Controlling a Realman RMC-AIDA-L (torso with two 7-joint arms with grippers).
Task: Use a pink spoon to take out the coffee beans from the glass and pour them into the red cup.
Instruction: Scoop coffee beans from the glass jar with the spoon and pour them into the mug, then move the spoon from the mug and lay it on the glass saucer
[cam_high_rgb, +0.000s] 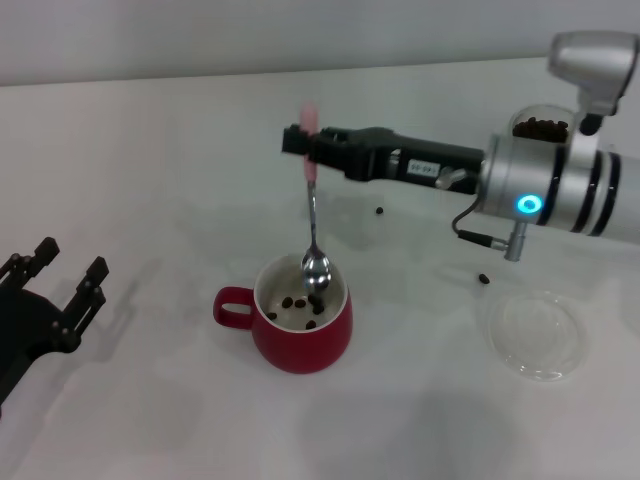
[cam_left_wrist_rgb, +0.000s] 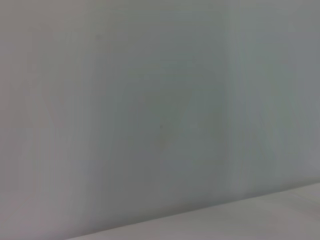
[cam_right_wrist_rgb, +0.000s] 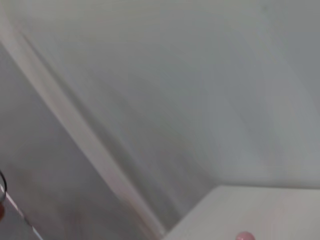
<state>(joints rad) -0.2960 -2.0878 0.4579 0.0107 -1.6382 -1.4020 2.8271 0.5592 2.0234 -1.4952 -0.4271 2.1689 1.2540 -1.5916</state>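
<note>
Worktop (cam_high_rgb: 150, 150): white, plain surface, spanning the whole head view; a pale corner of it also shows in both wrist views.

Dish (cam_high_rgb: 537, 335): shallow, round, clear, lying flat on the worktop at the robot's right, near the front.

Wall (cam_left_wrist_rgb: 160, 100): pale grey, unmarked, behind the worktop's far edge; fills most of the left wrist view.

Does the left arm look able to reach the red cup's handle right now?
Probably yes: the left end effector sits beside the red cup, whose handle faces it across bare table.
</note>
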